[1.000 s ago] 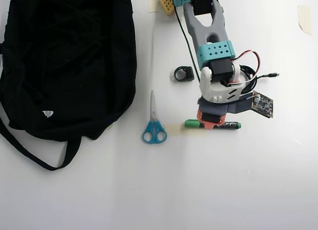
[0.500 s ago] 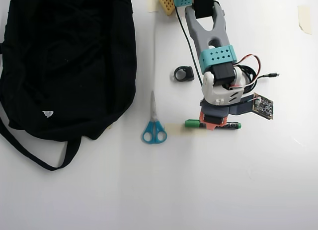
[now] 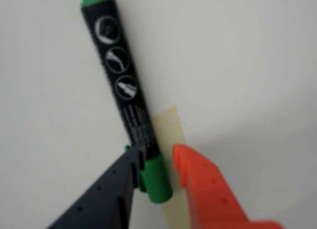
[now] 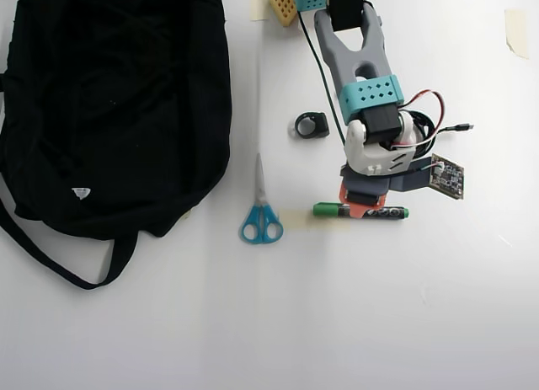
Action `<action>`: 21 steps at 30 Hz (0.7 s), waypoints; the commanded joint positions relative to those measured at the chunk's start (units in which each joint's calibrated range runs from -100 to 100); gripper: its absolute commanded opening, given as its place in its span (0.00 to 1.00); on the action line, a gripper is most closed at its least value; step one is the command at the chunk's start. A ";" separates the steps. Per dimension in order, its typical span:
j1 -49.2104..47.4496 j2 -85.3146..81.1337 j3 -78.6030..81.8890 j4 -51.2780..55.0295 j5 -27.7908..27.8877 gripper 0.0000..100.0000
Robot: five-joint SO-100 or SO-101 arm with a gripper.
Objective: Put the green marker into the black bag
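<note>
The green marker [image 4: 325, 210] lies flat on the white table, right of the scissors, its dark barrel partly hidden under my gripper [image 4: 360, 206]. In the wrist view the marker [image 3: 124, 80] runs from the top down to its green cap, which sits between my two fingers. My gripper [image 3: 157, 155] is nearly shut: the dark finger [image 3: 119, 184] touches the cap's left side and the orange finger [image 3: 203, 184] stands a small gap to its right. The black bag [image 4: 118, 104] lies at the far left with its strap [image 4: 50, 259] trailing below it.
Blue-handled scissors [image 4: 261, 213] lie between bag and marker. A small black ring-shaped part [image 4: 311, 125] sits left of the arm. A pale tape strip [image 3: 171, 125] lies under the marker. A circuit board [image 4: 446, 175] hangs at the wrist's right. More tape [image 4: 515, 29] is stuck top right.
The arm has edged slightly to the right above the marker. The marker, scissors and bag have not moved.
</note>
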 commanded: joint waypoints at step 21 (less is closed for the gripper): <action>-0.81 -1.80 -2.53 2.59 -0.37 0.11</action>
